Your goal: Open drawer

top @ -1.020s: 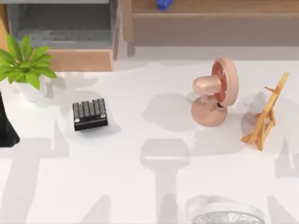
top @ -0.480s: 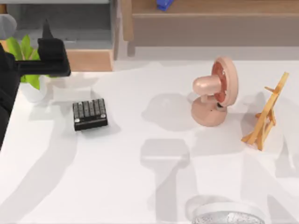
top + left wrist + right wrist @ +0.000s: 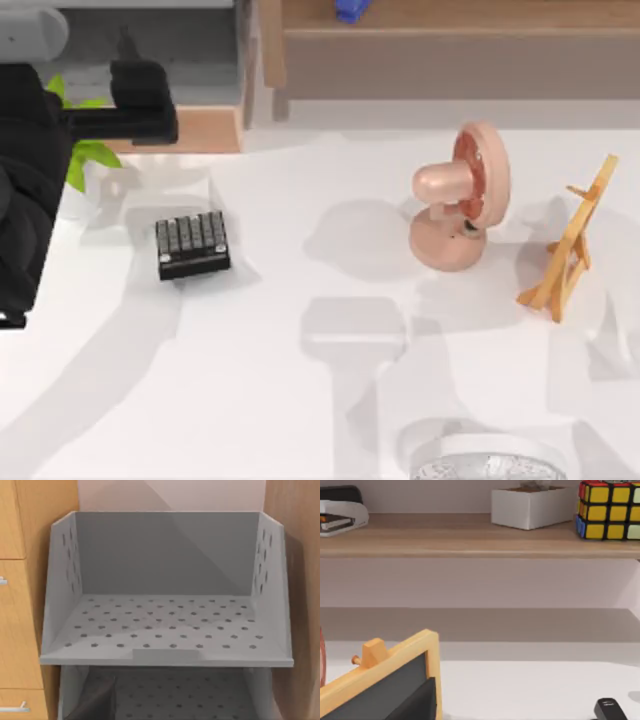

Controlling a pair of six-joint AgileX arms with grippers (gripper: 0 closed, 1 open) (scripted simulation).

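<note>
Left arm reaches in from the table's left edge. Its gripper (image 3: 140,95) sits at the far left, just over the drawer's (image 3: 185,128) tan front panel; the drawer's grey inside lies beyond it. Cannot tell whether the fingers are apart or together. The plant (image 3: 85,150) is right beside the gripper, on its near-left side, partly covered by the arm. The keypad (image 3: 193,243) lies on the table nearer than the gripper and slightly to its right, apart from it.

Left wrist view: a grey perforated tray (image 3: 165,625) straight ahead of the gripper, a second grey compartment below it, wooden walls on both sides.

Well to the gripper's right stand the pink fan (image 3: 460,200) and the easel (image 3: 570,245). The shelf (image 3: 450,45) runs along the back, right of the drawer.
</note>
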